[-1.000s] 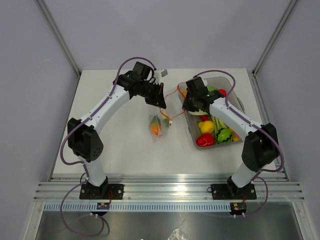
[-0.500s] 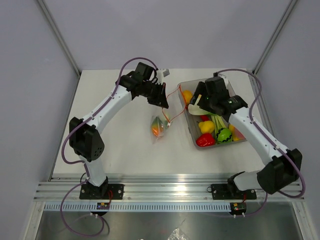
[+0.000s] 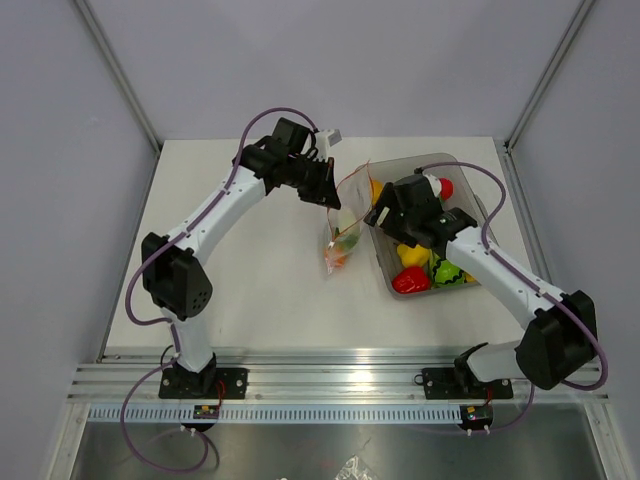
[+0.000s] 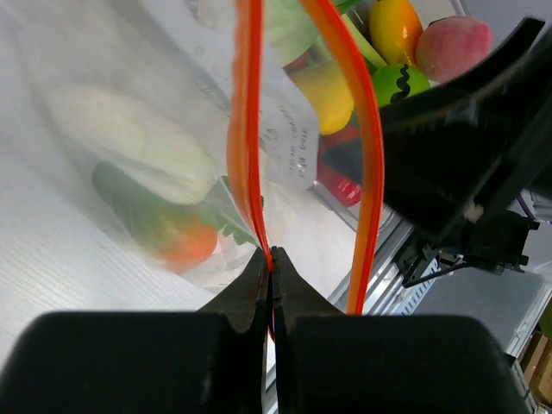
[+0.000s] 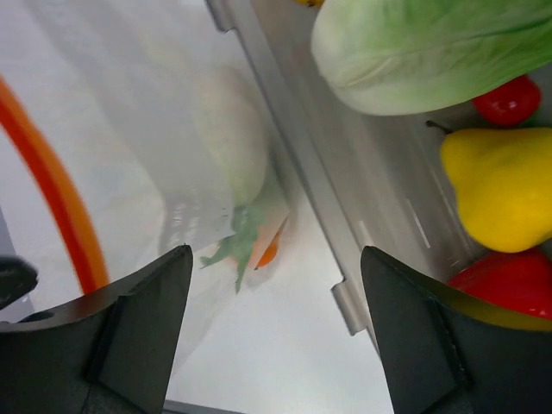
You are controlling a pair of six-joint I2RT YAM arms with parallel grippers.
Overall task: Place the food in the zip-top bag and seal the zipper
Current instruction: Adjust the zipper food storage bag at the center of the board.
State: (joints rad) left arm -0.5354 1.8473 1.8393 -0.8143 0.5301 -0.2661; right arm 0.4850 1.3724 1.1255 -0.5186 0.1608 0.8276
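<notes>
Zip-top bag [image 3: 341,243] is held up by its top between the arms, just left of the grey tub [image 5: 297,159], with an orange-and-green piece and a pale one inside. Its zipper [image 4: 244,129] is unsealed, the two strips bowed apart. Left gripper [image 4: 271,259] pinches one strip tight. Right gripper [image 5: 267,332], nearer the tub's food, is spread wide and empty, with the bag mouth to its left.

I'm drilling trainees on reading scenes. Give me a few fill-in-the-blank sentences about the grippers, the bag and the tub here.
1. The left gripper pinches the red-orange ____ of the zip-top bag.
2. The right gripper is ____ and holds nothing.
3. The yellow pear lies in the grey ____.
Missing words: zipper; open; tub.
</notes>
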